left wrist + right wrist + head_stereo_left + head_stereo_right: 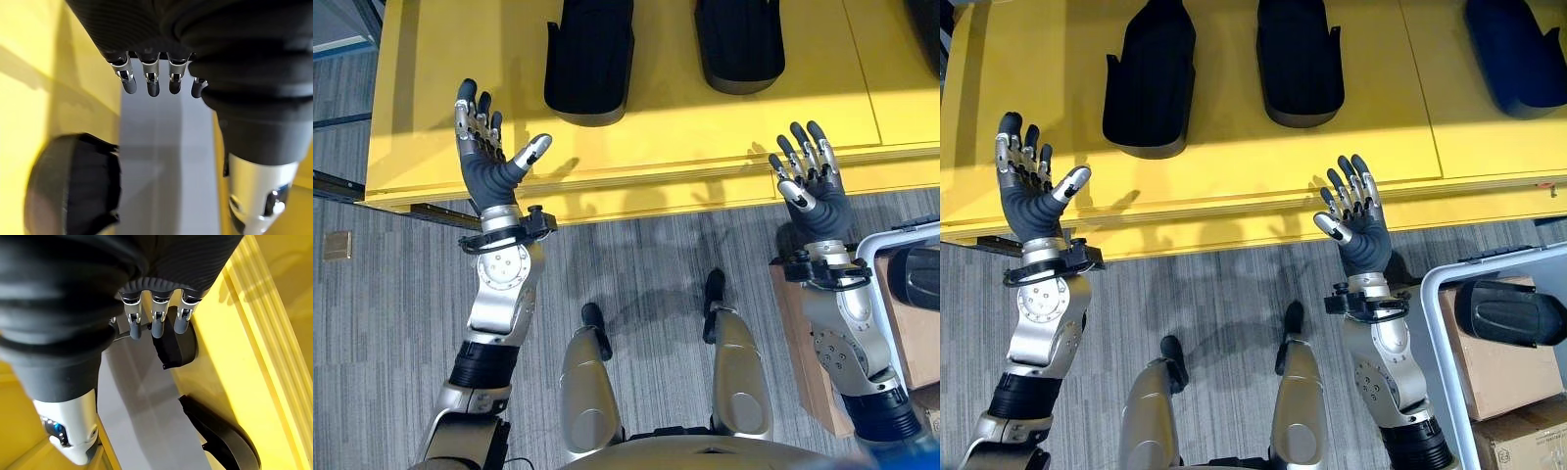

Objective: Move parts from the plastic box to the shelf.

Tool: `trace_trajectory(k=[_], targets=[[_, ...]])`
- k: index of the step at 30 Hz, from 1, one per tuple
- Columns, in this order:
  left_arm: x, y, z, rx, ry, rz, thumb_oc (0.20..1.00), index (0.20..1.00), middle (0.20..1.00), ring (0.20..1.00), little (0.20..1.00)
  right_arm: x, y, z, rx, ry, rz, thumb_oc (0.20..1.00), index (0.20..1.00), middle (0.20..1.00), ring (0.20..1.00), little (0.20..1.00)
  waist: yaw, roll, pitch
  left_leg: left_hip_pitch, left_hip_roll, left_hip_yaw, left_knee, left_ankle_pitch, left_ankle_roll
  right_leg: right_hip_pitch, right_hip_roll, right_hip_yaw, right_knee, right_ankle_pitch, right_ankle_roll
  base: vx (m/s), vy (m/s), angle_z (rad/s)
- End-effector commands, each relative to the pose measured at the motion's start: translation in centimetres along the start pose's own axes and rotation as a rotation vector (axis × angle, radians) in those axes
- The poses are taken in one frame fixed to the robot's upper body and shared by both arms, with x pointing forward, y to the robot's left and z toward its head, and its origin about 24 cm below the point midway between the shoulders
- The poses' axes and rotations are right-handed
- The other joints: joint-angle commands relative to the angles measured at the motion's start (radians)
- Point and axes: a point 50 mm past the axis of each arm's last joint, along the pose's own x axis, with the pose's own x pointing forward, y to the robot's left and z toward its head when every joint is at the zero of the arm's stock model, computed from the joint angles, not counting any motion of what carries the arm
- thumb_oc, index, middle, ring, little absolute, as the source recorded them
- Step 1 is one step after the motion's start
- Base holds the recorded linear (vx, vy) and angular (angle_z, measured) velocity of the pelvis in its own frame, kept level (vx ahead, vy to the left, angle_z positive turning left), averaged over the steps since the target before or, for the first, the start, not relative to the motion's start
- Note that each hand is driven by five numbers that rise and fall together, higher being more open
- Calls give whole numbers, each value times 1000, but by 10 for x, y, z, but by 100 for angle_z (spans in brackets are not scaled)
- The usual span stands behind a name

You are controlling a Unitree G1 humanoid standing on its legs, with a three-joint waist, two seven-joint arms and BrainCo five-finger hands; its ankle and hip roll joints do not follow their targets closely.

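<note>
Nearest to us, at our right side, the plastic box [1435, 294] still holds one dark part [1508, 311], with cardboard cartons [1489, 387] beside it. Both of our hands are raised, palms facing each other, fingers spread wide and holding nothing: the left hand [484, 147] hangs over the front edge of the yellow shelf [1234, 186], the right hand [1356, 220] just at that edge. Farther off, three dark parts already lie on the shelf [1151, 83] [1300, 59] [1518, 54]. We judge the task well along: three moved, at least one left to fetch; more may sit hidden in the box.
</note>
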Motion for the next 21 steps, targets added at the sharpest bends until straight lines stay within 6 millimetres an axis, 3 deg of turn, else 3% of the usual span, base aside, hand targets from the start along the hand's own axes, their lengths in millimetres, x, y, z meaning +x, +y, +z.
trace_trajectory(k=[1,6,13,21], targets=[[8,1,11,21,-81,13,1000,1000,1000,1000,1000,7,10,21,47,-143,39,1000,1000,1000,1000,1000,2,-32,-42,-39,14,-37,-69,145,-17,67,-31,15,129,-133,28,16,14,-8],[30,7,-11,100,1,102,1000,1000,1000,1000,1000,10,13,15,60,-125,34,1000,1000,1000,1000,1000,-24,-42,-51,-45,29,-33,-49,119,-32,50,-21,26,146,-153,36,57,12,-9],[48,16,-15,170,15,146,1000,1000,1000,1000,1000,10,13,14,60,-120,33,1000,1000,1000,1000,1000,-41,-50,-50,-58,40,-26,-37,116,-35,24,-13,44,150,-147,38,3,15,-11],[65,13,-17,219,36,138,1000,1000,1000,1000,1000,4,12,9,52,-91,41,1000,1000,1000,1000,1000,-63,-50,-57,-81,45,-22,-18,110,-38,-3,-9,55,162,-144,39,2,8,-2]])
